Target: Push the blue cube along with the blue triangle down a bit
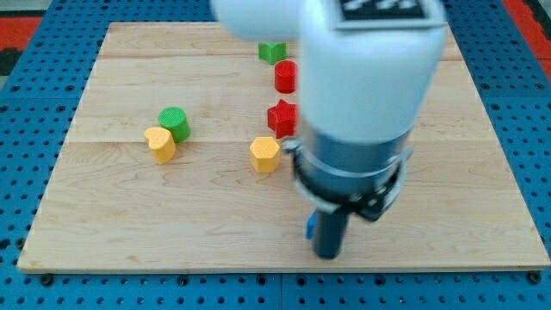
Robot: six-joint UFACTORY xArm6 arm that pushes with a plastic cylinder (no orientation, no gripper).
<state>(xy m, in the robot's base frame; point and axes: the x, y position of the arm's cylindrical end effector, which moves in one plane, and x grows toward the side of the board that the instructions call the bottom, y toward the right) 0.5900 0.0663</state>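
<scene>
My arm fills the view's upper right and hides much of the board there. My tip [329,255] is low on the board, near the view's bottom, right of centre. A small sliver of a blue block [309,228] shows at the rod's left side, touching or just beside it; its shape cannot be made out. No other blue block shows; the arm may hide it.
A yellow block [265,154] lies left of the arm, with a red star-shaped block [282,117], a red block [285,77] and a green block [272,52] above it. A green cylinder [175,122] and a yellow block [160,144] sit together at the view's left. The wooden board [129,224] ends close below my tip.
</scene>
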